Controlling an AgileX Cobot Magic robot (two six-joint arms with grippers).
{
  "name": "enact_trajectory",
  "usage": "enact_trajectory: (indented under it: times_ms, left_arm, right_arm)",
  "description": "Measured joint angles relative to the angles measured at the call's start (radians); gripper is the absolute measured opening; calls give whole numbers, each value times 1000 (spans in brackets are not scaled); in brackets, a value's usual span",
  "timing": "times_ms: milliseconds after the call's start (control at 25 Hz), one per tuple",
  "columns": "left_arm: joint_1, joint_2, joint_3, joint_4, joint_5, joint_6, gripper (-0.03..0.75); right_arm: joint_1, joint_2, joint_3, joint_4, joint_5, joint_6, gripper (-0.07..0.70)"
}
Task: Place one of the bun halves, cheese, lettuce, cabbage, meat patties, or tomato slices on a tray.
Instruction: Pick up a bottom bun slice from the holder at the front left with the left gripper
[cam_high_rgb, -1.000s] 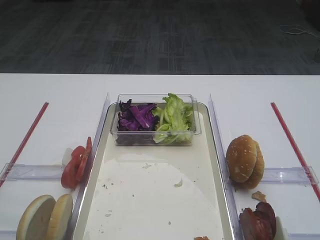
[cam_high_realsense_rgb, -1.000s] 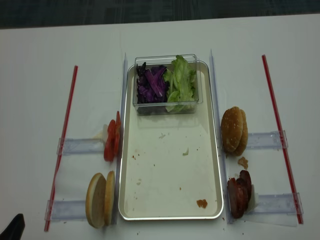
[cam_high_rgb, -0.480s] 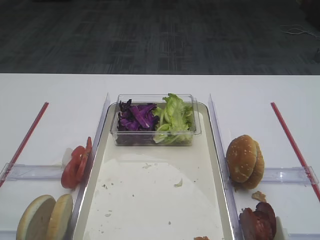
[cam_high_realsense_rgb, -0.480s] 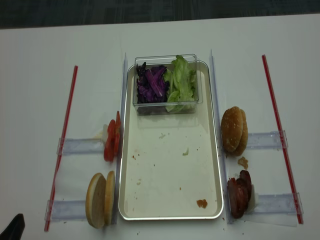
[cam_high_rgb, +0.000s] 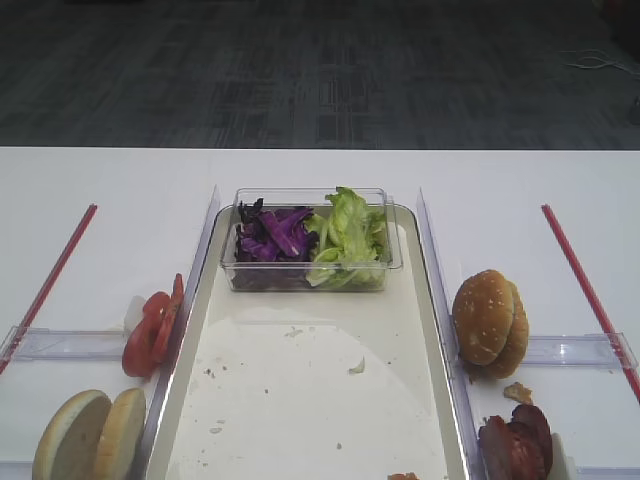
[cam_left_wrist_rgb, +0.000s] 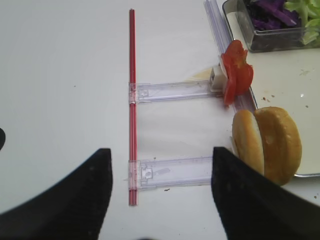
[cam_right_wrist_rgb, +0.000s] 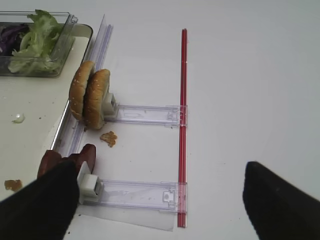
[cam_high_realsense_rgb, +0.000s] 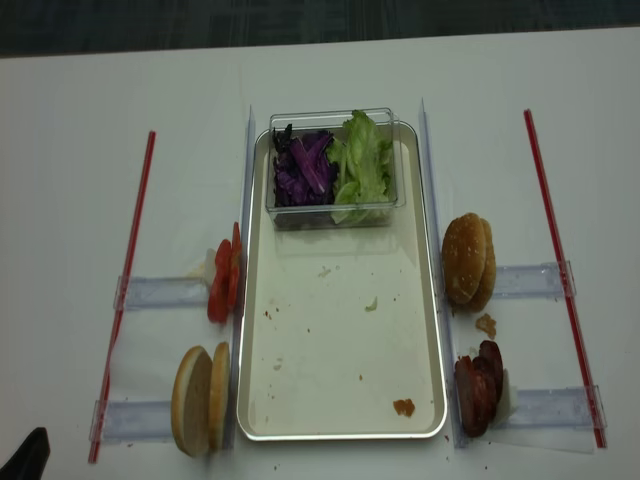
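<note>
Both my left fingers stand partly open, empty, above the white table; my right fingers look parted and empty too. Pale bun halves stand on edge against a clear rail, just outside the tray. I judge them light, soft and crumbly, so I'd pinch one gently across its faces. Tomato slices sit near, beyond the buns, and could be clipped

both grippers show only broad, matte black, blurred fingers
</note>
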Motion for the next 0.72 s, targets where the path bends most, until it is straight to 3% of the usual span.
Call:
enact_trajectory:
  times_ms: [480,720]
  left_arm:
    - [0,0,0,-6,2,15,419]
    - [-7,25,-74,-27,34,57,421]
  right_arm:
    - [0,0,0,0,0,0,693]
    - [0,0,0,0,0,0,693]
